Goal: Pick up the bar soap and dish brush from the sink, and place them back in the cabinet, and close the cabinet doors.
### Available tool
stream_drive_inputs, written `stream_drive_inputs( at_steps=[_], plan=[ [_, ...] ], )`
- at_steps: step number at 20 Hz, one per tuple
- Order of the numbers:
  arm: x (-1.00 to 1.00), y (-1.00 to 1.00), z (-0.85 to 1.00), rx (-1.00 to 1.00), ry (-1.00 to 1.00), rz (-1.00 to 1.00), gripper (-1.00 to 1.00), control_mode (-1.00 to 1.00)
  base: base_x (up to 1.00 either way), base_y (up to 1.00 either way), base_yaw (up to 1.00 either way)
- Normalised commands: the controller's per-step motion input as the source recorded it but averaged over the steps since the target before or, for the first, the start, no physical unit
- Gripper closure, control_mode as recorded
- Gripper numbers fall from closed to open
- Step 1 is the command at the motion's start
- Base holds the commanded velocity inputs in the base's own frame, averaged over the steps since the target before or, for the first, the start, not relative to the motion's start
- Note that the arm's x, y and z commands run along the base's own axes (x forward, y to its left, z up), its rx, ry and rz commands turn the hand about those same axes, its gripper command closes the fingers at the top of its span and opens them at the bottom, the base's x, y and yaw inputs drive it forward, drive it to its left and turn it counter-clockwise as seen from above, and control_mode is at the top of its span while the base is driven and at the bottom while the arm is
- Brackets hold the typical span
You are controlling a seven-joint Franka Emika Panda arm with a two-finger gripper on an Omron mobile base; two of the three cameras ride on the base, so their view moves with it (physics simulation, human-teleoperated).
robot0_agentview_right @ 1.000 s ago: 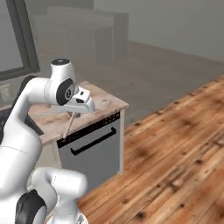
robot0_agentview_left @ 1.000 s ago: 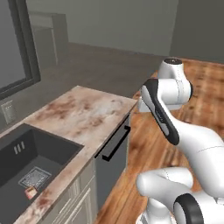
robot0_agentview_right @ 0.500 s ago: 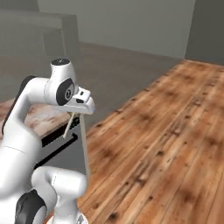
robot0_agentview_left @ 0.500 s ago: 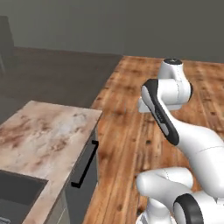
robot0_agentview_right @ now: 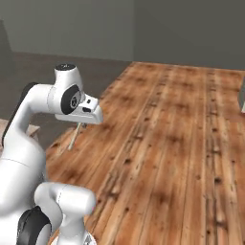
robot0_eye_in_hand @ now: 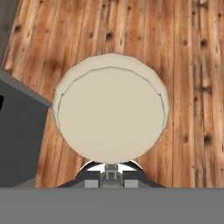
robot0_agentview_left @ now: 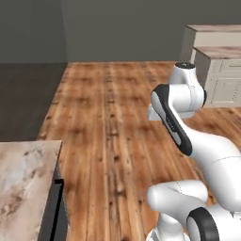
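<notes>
My gripper (robot0_eye_in_hand: 110, 176) is shut on the dish brush (robot0_eye_in_hand: 111, 116), whose round cream head faces the hand camera above a wooden floor. In the right base view the brush's thin pale handle (robot0_agentview_right: 74, 136) hangs slanted below the white hand, with the gripper (robot0_agentview_right: 79, 125) at its top end. In the left base view the hand (robot0_agentview_left: 157, 113) sits mostly behind the arm's upper link, held high over the floor.
A marble counter corner (robot0_agentview_left: 23, 183) with a dark appliance front and black handle (robot0_agentview_left: 56, 209) lies at the lower left. Cream base cabinets with drawers (robot0_agentview_left: 219, 70) stand at the far right. Wide wooden floor (robot0_agentview_left: 108, 117) stretches ahead. A dark grey panel (robot0_eye_in_hand: 17, 140) shows below the hand.
The whole picture has swung: the base has turned, so the sink and most of the counter slid out to the left. The arm's pose and its hold on the brush are unchanged.
</notes>
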Motion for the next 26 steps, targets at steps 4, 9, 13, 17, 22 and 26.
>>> stream_drive_inputs(
  at_steps=[4,9,13,17,22,26],
  plan=[
    [0.00,0.00,0.00,0.00,0.00,0.00,1.00,1.00,0.32,-0.32,-0.51],
    [0.00,0.00,0.00,0.00,0.00,0.00,1.00,1.00,0.22,-0.27,-0.54],
    [0.00,0.00,0.00,0.00,0.00,0.00,1.00,1.00,0.24,-0.19,-0.57],
    [0.00,0.00,0.00,0.00,0.00,0.00,1.00,1.00,0.17,-0.19,-0.58],
    [0.00,0.00,0.00,0.00,0.00,0.00,1.00,1.00,0.17,-0.13,-0.60],
    [0.00,0.00,0.00,0.00,0.00,0.00,1.00,1.00,0.15,-0.10,-0.56]
  ],
)
